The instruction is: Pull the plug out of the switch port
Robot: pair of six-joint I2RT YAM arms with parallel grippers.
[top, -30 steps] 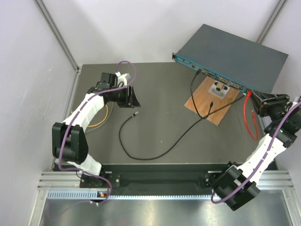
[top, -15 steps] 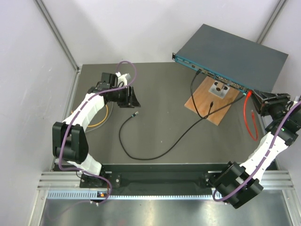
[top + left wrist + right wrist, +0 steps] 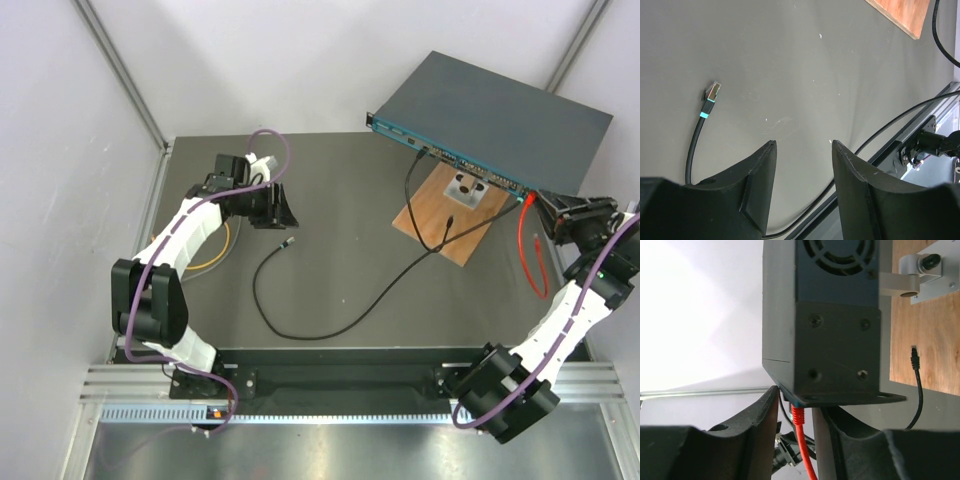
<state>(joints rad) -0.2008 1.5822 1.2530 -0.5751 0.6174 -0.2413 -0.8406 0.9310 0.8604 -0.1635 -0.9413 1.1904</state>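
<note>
The switch [image 3: 500,110] is a flat dark grey-blue box at the back right, its teal socket face towards the table. A red plug [image 3: 798,414] on a red cable [image 3: 530,255] sits in a port at the face's right end. My right gripper [image 3: 541,207] is at that corner. In the right wrist view the gripper [image 3: 796,392] is open, its fingers either side of the red plug with small gaps, under the switch's end [image 3: 830,315]. My left gripper [image 3: 287,212] is open and empty over the table, also in the left wrist view [image 3: 802,145].
A brown wooden board [image 3: 440,222] with a metal bracket [image 3: 465,187] lies under the switch's front. Black cables [image 3: 412,175] hang from other ports. One long black cable [image 3: 340,322] ends in a loose plug [image 3: 290,243] [image 3: 710,95]. A yellow cable [image 3: 215,260] lies left.
My right gripper stayed almost still at the switch's right corner. The red cable hardly moved. The left arm has not moved.
</note>
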